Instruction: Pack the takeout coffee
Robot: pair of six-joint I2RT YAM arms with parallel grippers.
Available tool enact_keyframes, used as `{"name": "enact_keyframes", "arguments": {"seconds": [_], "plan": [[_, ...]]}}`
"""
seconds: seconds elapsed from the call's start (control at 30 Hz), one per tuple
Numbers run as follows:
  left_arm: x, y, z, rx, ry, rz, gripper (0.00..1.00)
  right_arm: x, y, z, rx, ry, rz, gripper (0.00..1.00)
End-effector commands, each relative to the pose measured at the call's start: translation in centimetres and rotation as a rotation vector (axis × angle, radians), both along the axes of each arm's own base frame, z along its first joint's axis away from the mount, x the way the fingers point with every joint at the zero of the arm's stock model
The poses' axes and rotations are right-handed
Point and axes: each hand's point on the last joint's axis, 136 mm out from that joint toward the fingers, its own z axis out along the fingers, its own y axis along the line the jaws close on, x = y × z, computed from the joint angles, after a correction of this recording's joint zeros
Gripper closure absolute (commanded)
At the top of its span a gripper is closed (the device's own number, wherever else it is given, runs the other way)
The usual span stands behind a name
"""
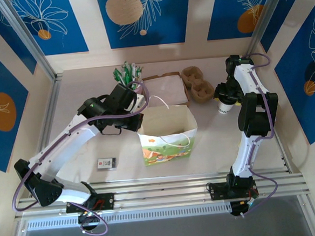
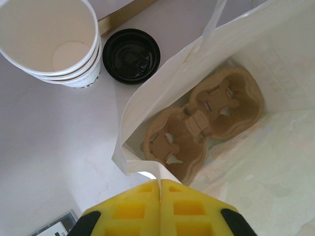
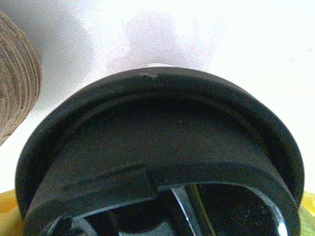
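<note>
The takeout coffee, a cream cup with a black lid, stands on the table at the right, beside a pulp carrier. My right gripper is down over it. In the right wrist view the lid spans the gap between the yellow fingertips, and the gripper is still open around the cup. The white paper bag stands open mid-table. My left gripper is shut on the bag's rim, at its back left corner. A two-cup pulp carrier lies in the bag.
A stack of lidless cups and a loose black lid sit just left of the bag. Behind it lie a brown paper bag, another pulp carrier and green-white sticks. A small card lies near the front.
</note>
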Motion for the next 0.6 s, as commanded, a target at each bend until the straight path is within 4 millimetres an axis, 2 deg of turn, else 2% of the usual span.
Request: {"name": "enact_keyframes", "arguments": {"seconds": [0.0, 0.5, 0.57], "plan": [[0.1, 0.6, -0.2, 0.034, 0.016, -0.001, 1.00, -0.8, 0.8, 0.5, 0.046, 0.004, 0.011, 0.18], [0.2, 0.6, 0.0, 0.030, 0.001, -0.004, 1.00, -1.5, 2.7, 3.3, 0.030, -0.060, 0.069, 0.18], [0.3, 0.4, 0.0, 0.027, 0.001, -0.005, 0.96, -1.7, 3.2, 3.8, 0.033, -0.072, 0.084, 0.18]]}}
